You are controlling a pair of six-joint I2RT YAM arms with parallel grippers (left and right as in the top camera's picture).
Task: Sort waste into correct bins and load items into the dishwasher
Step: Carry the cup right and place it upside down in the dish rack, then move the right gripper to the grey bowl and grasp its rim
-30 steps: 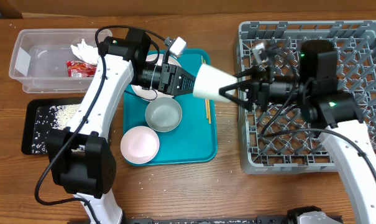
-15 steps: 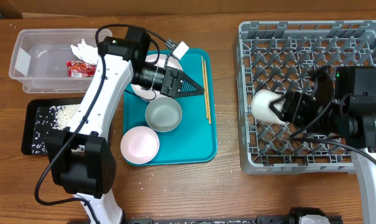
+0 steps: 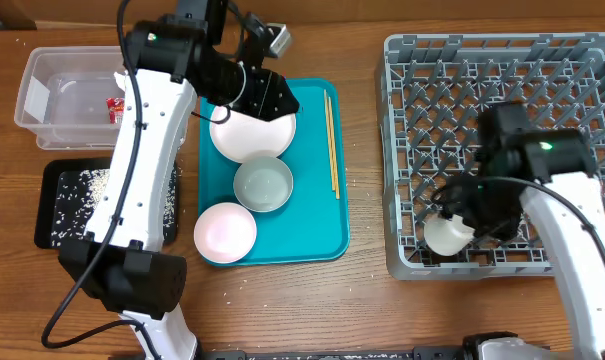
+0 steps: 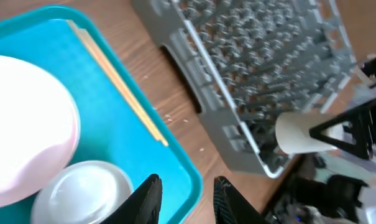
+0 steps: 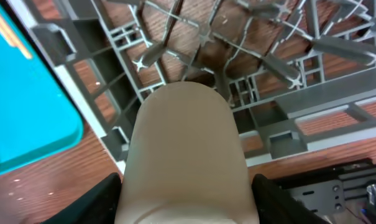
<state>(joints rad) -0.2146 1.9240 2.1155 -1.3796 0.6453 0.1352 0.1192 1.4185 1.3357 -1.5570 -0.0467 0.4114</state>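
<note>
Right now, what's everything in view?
clear rectangular plastic tub: one, clear, far left
red crinkled snack wrapper: one, red, in tub
shallow black rectangular tray: one, black, near left
loose white rice grains: many, white, in black tray
teal serving tray: one, teal, centre
pale pink round plate: one, pink, on teal tray
small bowls: two, greyish and pink, on teal tray
thin wooden chopsticks: two, tan, on teal tray
grey plastic dish rack: one, grey, right
white cup: one, white, held at rack's near edge
left gripper: one, black, open over teal tray
right gripper: one, black, gripping cup
</note>
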